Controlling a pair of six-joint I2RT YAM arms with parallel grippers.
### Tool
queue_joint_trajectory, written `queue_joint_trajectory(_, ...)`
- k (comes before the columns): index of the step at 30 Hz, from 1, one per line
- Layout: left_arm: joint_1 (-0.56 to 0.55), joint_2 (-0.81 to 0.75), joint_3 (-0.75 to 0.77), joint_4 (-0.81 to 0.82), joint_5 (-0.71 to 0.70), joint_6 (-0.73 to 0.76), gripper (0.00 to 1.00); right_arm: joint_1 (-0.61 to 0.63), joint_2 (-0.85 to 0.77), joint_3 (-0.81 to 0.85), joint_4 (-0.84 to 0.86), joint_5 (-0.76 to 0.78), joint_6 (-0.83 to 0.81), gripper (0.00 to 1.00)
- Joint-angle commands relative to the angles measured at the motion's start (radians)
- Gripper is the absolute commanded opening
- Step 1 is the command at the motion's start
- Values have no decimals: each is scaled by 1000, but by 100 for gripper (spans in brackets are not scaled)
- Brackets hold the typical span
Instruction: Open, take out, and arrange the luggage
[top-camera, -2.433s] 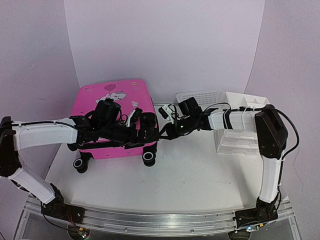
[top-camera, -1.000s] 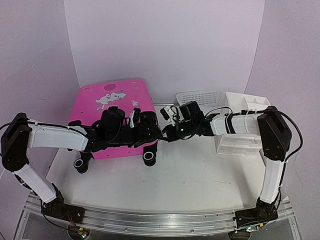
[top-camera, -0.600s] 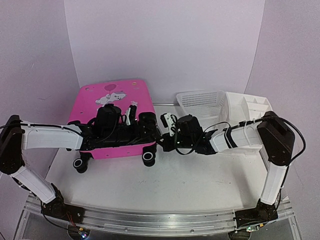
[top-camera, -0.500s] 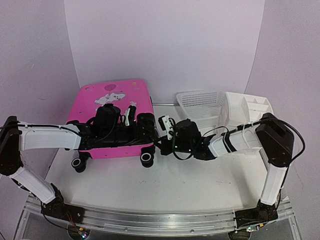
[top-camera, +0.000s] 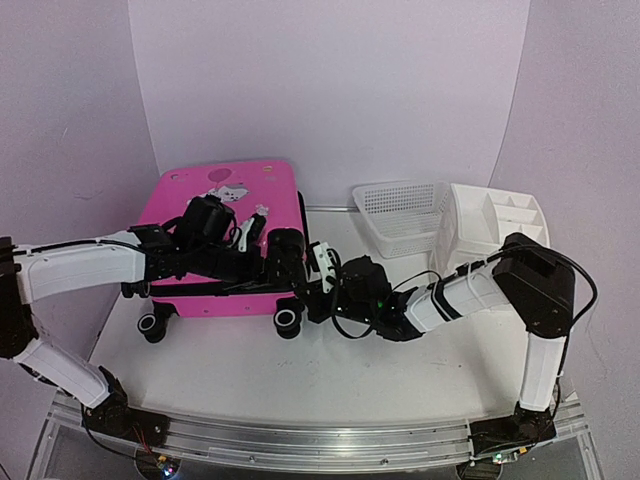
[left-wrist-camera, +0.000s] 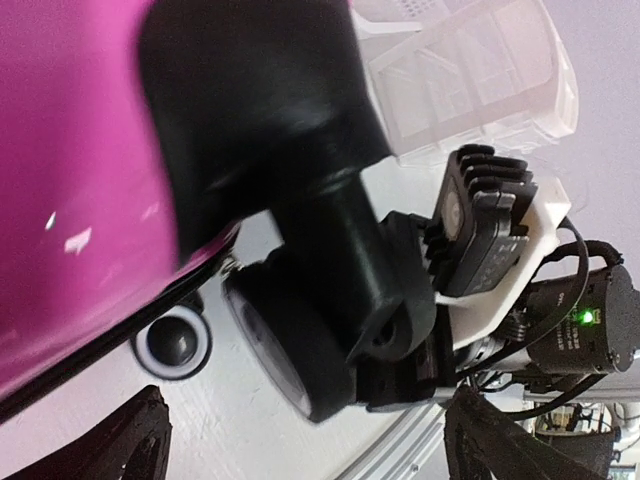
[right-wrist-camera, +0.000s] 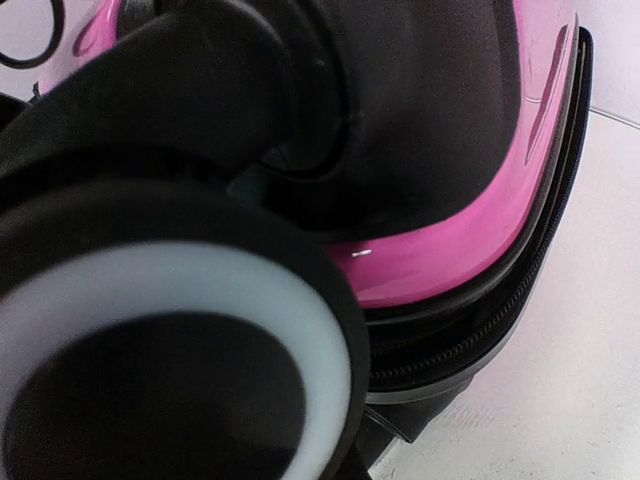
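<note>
Your right end effector (top-camera: 310, 292), pressed together, crowds the luggage's (top-camera: 225, 190) zipper seam (right-wrist-camera: 495, 318), likely to unzip; your left end effector (top-camera: 286, 252) stands spread.

White basket (top-camera: 400, 208) beside white organizer (top-camera: 497, 222)

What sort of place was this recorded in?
Most likely a robot lab's tabletop test booth: a plain curved backdrop wraps a white table, the left arm and right arm are bolted to a metal rail at its near edge, and the luggage, basket and drawer organizer look like staged props.
</note>
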Motion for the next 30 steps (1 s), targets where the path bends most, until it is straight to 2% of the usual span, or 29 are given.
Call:
queue_joint_trajectory(1,36,-188,126,-422,-136,171,97,20,-16,4,127,-12,-25,0)
queue_joint_trajectory(6,227,-388,170,-755,-266,245,99,19,-25,-1,104,-7,-61,0)
queue_joint_trajectory(8,301,-450,191,-846,-368,257,99,18,-29,0,89,-7,-76,0)
queue_joint_trajectory(11,435,-477,217,-937,-432,266,100,18,-37,5,59,-7,-94,0)
queue_joint_trajectory(16,651,-454,179,-942,-321,271,100,19,-47,12,17,-7,-111,0)
queue_joint_trajectory(19,725,-459,130,-914,-250,286,100,18,-58,24,-19,-17,-127,0)
queue_joint_trajectory(22,773,-436,72,-866,-105,313,99,19,-63,35,-46,-23,-145,0)
queue_joint_trajectory(26,773,-375,27,-827,38,329,82,19,-66,49,-71,-32,-155,0)
queue_joint_trajectory(30,773,-376,4,-786,113,323,55,26,-67,61,-87,-23,-139,0)
